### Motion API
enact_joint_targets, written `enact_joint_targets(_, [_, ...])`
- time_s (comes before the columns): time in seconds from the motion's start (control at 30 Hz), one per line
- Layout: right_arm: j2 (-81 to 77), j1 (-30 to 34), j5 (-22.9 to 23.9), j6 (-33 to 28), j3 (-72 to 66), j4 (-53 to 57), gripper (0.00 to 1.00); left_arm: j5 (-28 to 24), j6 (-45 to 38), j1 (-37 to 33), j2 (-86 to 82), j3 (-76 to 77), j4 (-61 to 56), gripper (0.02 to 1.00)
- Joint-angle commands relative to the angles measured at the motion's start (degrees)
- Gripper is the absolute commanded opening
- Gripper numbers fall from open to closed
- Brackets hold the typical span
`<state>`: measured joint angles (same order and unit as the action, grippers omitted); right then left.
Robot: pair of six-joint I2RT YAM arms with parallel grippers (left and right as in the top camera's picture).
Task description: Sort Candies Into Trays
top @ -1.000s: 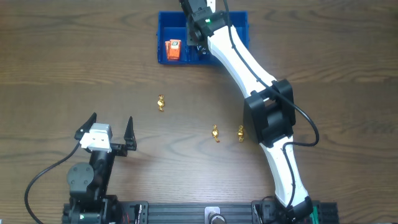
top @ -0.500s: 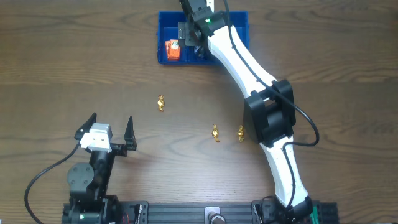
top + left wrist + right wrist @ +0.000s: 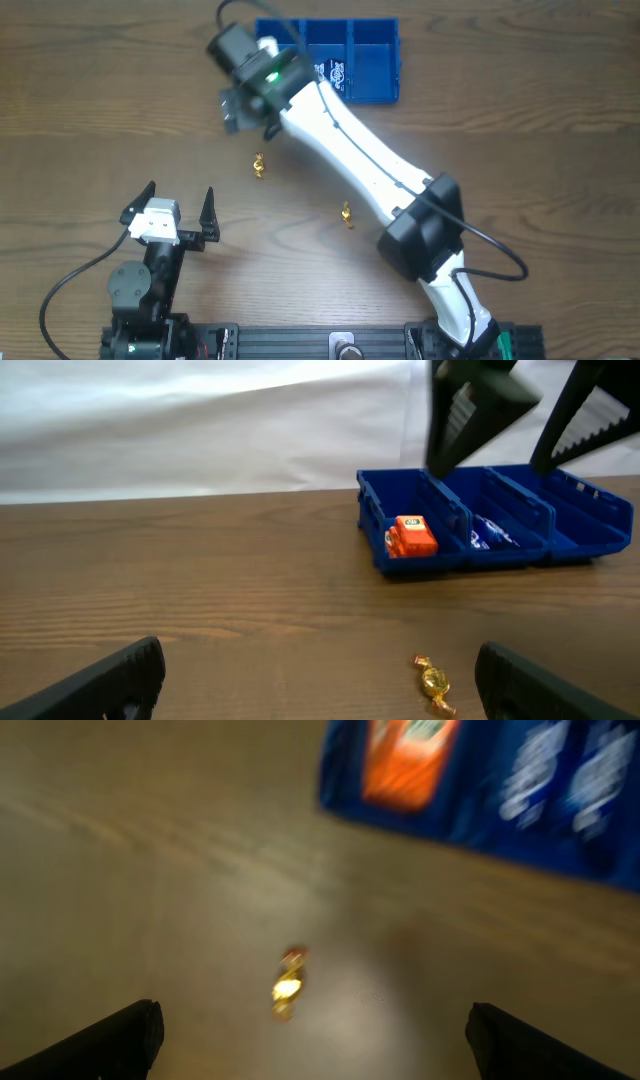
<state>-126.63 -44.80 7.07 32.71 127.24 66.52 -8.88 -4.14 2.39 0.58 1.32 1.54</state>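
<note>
Tray (image 3: 365, 60): sits at 12 o'clock on the counter (image 3: 520, 150). It has three compartments side by side, one for each kind of candy.
Orange candy (image 3: 412, 536): lies in the tray's 9 o'clock end compartment, already sorted.
Blue-wrapped candy (image 3: 495, 532): lies in the middle compartment, next to the orange one.
Gold candy (image 3: 259, 165): loose on the counter toward 9 o'clock from the centre, well apart from the tray and not yet sorted.
Second gold candy (image 3: 347, 214): loose near 5 o'clock of the centre, just beside the right arm.
Right pincer (image 3: 248, 110): hangs at about 11 o'clock, between the tray and the gold candy. Its fingers are spread wide with nothing between them. Its own smeared view shows a gold wrapper below, probably that same candy.
Left pincer (image 3: 180, 190): parked at 8 o'clock, fingers apart and empty, out of the other arm's way.
Step in hand: lining up a pick of the gold candy. The 3 o'clock end compartment looks bare, so it is the likely home.
</note>
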Motion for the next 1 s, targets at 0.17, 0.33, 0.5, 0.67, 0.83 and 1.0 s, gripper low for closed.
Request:
enact_joint_targets(0.17, [-9.09,-5.07,0.31,9.88,-4.07,-1.46,0.996,-1.09,-0.13,-0.22,-0.37,-1.05,2.01,0.998])
enact_joint_targets(0.33, [-13.29,-5.51,0.31,13.68,-4.09,-1.92,0.969,-1.09,-0.15,-0.22,-0.37,-1.05,2.01,0.998])
enact_joint_targets(0.5, [-15.45,-5.2,0.11,15.8,-4.09,-1.97,0.888,-1.09,-0.15,-0.22,-0.37,-1.05,2.01,0.996])
enact_joint_targets(0.67, [-15.61,-4.74,0.11,17.03,-4.15,-2.14,0.779,-1.09,-0.15,-0.22,-0.37,-1.05,2.01,0.998])
enact_joint_targets(0.83, [-16.59,-4.37,-0.79,18.36,-4.28,-2.14,0.711,-1.09,-0.15,-0.22,-0.37,-1.05,2.01,0.996])
enact_joint_targets(1.0, [-17.53,-4.26,-1.27,18.36,-4.28,-2.14,0.612,-1.09,-0.15,-0.22,-0.37,-1.05,2.01,0.998])
